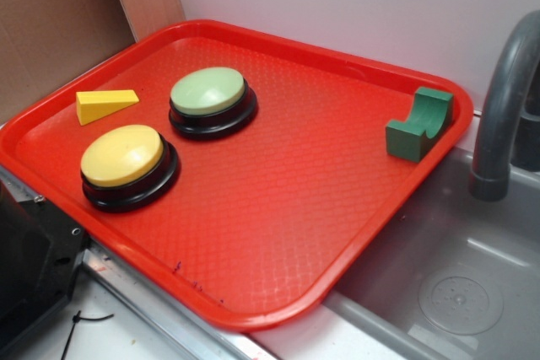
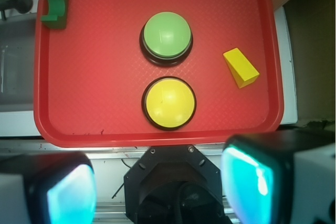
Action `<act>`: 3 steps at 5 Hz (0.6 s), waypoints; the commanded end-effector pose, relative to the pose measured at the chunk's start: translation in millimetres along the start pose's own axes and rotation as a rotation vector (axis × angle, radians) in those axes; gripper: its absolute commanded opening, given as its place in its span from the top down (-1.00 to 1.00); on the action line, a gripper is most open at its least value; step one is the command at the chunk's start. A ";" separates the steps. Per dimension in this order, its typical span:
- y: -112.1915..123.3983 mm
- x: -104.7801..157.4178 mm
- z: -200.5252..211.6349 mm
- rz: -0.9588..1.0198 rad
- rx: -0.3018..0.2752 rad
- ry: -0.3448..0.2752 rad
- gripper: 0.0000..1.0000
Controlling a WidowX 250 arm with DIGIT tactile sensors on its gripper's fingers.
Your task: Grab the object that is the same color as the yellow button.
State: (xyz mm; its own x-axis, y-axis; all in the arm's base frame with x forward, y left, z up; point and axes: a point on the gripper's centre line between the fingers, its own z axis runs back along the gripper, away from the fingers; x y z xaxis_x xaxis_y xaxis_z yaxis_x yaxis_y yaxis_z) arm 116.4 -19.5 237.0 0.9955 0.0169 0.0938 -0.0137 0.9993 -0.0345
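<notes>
The small yellow wedge block [image 1: 105, 104] lies on the red tray [image 1: 278, 208] near its far left rim; in the wrist view the wedge [image 2: 241, 67] is at the tray's right side. The yellow button [image 1: 123, 156] on its black base stands just in front of the wedge, and shows in the wrist view [image 2: 169, 102] at the tray's near middle. My gripper [image 2: 160, 190] hangs high above the robot base, outside the tray's near rim, open with nothing between its fingers [image 2: 247, 182]. It does not show in the exterior view.
A pale green button [image 1: 209, 93] on a black base stands beside the yellow one. A dark green arch-cut block [image 1: 419, 125] sits at the tray's right rim. A grey sink [image 1: 456, 284] with a faucet [image 1: 502, 107] lies right of the tray. The black robot base [image 2: 176, 182] is below the gripper.
</notes>
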 end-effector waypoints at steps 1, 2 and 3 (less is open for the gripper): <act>0.0 0.0 0.0 0.000 0.000 0.000 -1.00; 9.5 9.0 -15.6 -0.058 0.040 -0.032 -1.00; 23.4 15.8 -33.0 -0.091 0.085 -0.046 -1.00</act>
State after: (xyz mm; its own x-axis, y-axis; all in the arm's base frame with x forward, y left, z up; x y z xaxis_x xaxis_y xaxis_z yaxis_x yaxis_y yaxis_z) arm 131.6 1.9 200.4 0.9899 -0.0730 0.1212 0.0666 0.9962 0.0560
